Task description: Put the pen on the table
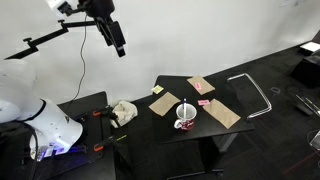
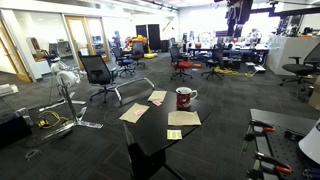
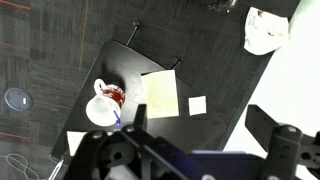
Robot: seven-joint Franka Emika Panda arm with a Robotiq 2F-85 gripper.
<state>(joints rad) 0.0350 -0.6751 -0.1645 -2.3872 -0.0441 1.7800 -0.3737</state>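
Standing on dark carpet (image 2: 70,150) | table (image 1: 205,130) | mug (image 1: 186,120), paper sheets (image 1: 221,113) atop

The small black square table (image 2: 150,137) has a smooth, faintly shiny top, and on it lie tan sheets (image 2: 184,118) of matt paper and a glossy white-and-red ceramic mug (image 2: 185,98).

The mug (image 1: 185,120) stands on the table (image 1: 181,90) among paper sheets (image 1: 164,103), the pen (image 1: 184,106) inside it.

Bright, even overhead light fills the room; the white wall (image 1: 200,30) glows pale and the black table (image 2: 152,140) carries a dull sheen. Every view is small and soft, and the gripper (image 3: 205,125) looms blurred near the wrist lens.
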